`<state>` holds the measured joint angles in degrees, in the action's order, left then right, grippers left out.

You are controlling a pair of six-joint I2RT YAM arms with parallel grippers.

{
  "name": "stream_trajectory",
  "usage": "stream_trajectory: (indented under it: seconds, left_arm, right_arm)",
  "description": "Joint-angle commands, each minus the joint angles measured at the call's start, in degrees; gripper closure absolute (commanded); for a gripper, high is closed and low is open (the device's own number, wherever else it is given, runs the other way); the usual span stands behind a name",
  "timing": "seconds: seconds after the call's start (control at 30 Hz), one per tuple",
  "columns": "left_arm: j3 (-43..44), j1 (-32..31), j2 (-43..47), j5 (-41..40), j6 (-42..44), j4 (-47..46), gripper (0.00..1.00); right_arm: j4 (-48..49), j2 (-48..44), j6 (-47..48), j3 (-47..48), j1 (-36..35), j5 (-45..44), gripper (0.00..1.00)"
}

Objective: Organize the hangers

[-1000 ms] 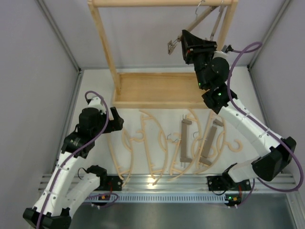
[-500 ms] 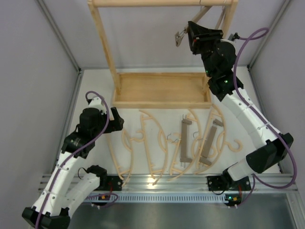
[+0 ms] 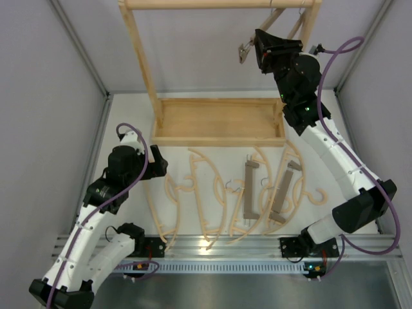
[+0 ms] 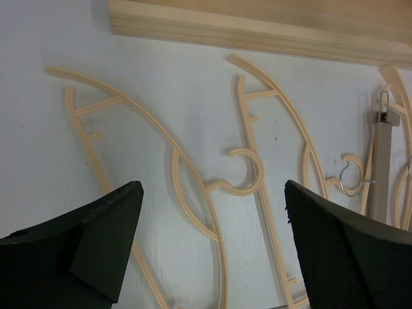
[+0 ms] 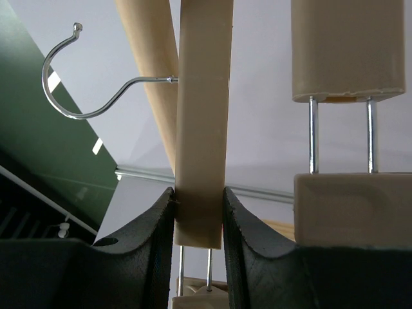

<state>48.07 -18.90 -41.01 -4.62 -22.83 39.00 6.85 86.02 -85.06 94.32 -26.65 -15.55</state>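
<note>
My right gripper [image 3: 256,49] is high at the rack's top rail [image 3: 206,4], shut on a straight clamp bar hanger [image 3: 269,22]. In the right wrist view the pads grip the bar [image 5: 201,129] near its lower end, and its metal hook [image 5: 84,84] is beside the rail [image 5: 151,64], not over it. A second clamp bar [image 3: 297,24] hangs on the rail to the right. Two more clamp bars [image 3: 248,193] [image 3: 281,192] and several pale curved hangers [image 3: 199,193] lie on the table. My left gripper [image 3: 158,162] is open above the left pale hangers [image 4: 148,122].
The big wooden rack frame [image 3: 138,58] with its tray base [image 3: 219,138] stands at the back, and its base edge shows in the left wrist view [image 4: 257,26]. Grey walls close in both sides. A metal rail [image 3: 225,243] runs along the near edge.
My right arm has moved the clamp bar a little to the right at the top rail, then held nearly still. The left arm has not moved.
</note>
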Motion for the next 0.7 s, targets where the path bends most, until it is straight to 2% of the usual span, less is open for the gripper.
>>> stream_trajectory:
  seconds: [0.0,0.67]
  left_arm:
    - [-0.7,-0.4,0.4,-0.9,-0.8,-2.5,0.05]
    - [-0.8,-1.2,0.3,-1.4,-0.9,-2.5,0.05]
  right_arm:
    - [0.4,0.3,-0.9,3.7,1.3,0.4,1.00]
    - [-11.7,3.1,-1.4,10.2,1.3,-2.8,1.00]
